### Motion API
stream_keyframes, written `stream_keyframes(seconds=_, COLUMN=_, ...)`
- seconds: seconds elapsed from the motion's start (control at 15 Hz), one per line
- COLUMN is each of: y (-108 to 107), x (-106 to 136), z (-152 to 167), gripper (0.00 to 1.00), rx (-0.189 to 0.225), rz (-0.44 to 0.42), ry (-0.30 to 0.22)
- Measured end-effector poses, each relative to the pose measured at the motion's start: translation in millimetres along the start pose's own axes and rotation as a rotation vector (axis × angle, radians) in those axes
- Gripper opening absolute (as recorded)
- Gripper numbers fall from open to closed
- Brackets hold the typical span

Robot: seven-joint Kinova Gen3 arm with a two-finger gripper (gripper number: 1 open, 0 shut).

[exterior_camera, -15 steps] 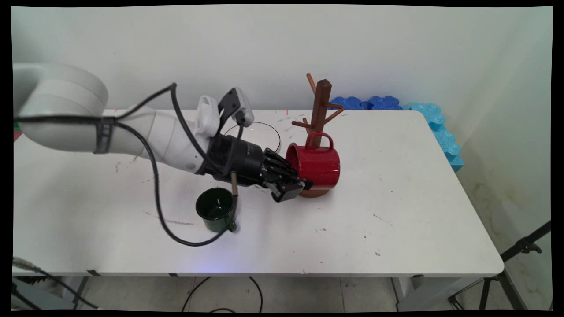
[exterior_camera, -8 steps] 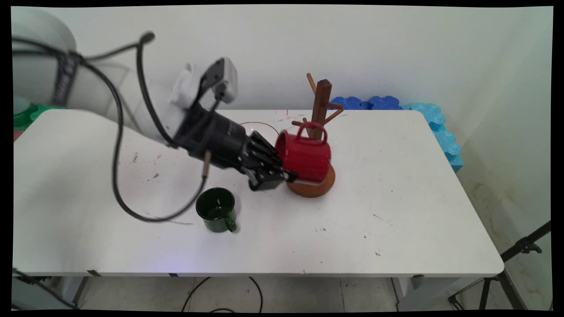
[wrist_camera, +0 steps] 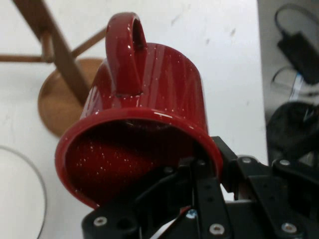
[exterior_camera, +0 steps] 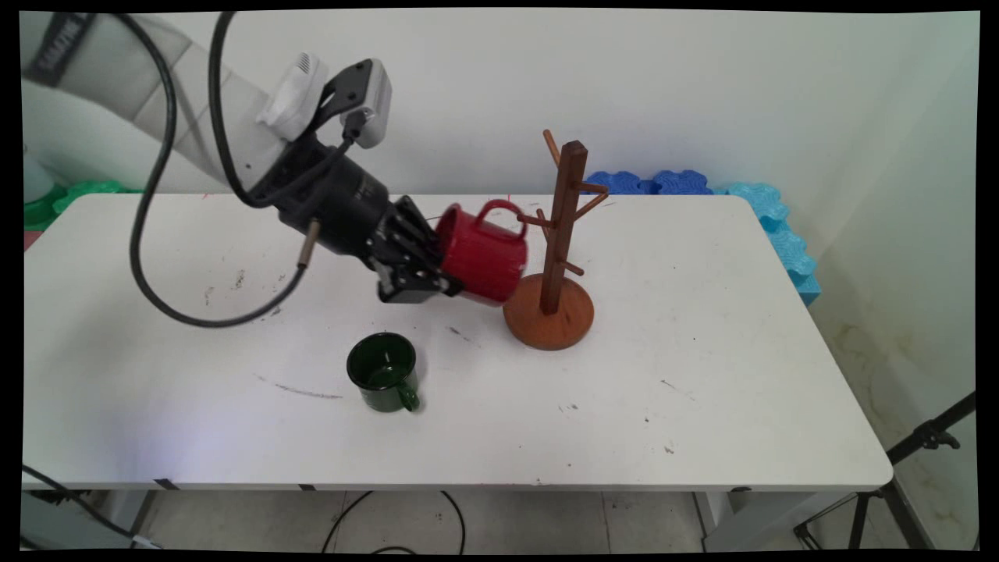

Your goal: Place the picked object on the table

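Nearest the camera's side of the white table [exterior_camera: 702, 406], a dark green mug [exterior_camera: 382, 371] stands upright with its handle turned toward the near edge, apart from everything else. Behind it and above the tabletop, the black gripper [exterior_camera: 425, 273] is clamped on the rim of a red mug [exterior_camera: 482, 251]: in the hand view one finger reaches inside the mouth of the red mug [wrist_camera: 144, 124] and the other presses the outside of the wall. The mug is lifted clear of the table and tipped on its side, mouth toward the gripper, handle uppermost. Just to its right stands a wooden mug tree [exterior_camera: 556, 234] on a round base, its pegs bare. A peg tip lies close to the mug's handle. Farther back, blue foam pieces [exterior_camera: 749, 203] lie against the wall past the table's far right corner.
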Motion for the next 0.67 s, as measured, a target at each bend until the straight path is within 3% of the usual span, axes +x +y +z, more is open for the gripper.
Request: stream_keyframes(seconds=0.67, y=-33.1, x=-2.0, z=-4.3, gripper=0.0, rx=0.075, rz=0.135, ry=-0.319)
